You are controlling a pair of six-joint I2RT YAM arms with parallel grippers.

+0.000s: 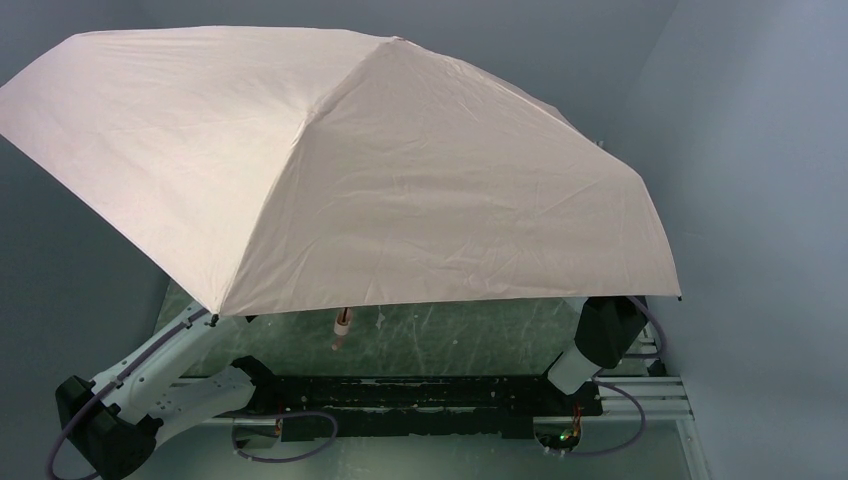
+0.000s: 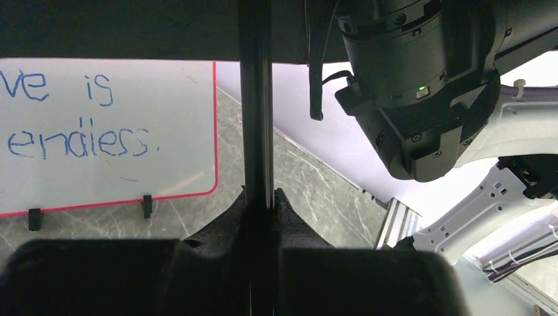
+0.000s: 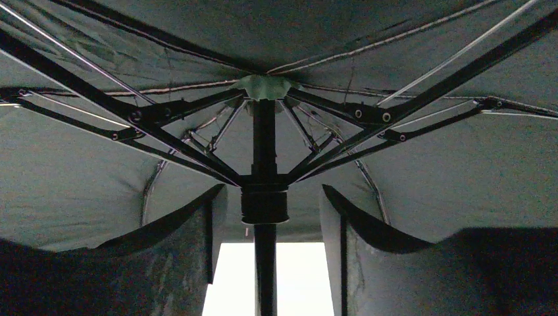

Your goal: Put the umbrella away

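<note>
The umbrella (image 1: 380,170) stands open, and its pale pink canopy covers most of the top view. A small pink handle (image 1: 341,325) pokes out below the canopy's front edge. My left gripper (image 2: 258,197) is shut on the black shaft (image 2: 255,99), which rises upright from between its fingers. In the right wrist view my right gripper (image 3: 272,191) is open under the canopy. Its fingers (image 3: 197,230) stand on either side of the black runner (image 3: 264,204) and shaft, with a gap on each side. Black ribs (image 3: 164,115) spread out above. In the top view the canopy hides both grippers.
A red-framed whiteboard (image 2: 99,131) with blue handwriting stands on the grey marble table (image 2: 316,191) behind the shaft. The right arm's wrist (image 2: 421,99) hangs close to the shaft's right. A metal rail (image 1: 640,390) runs along the near edge. Grey walls enclose the space.
</note>
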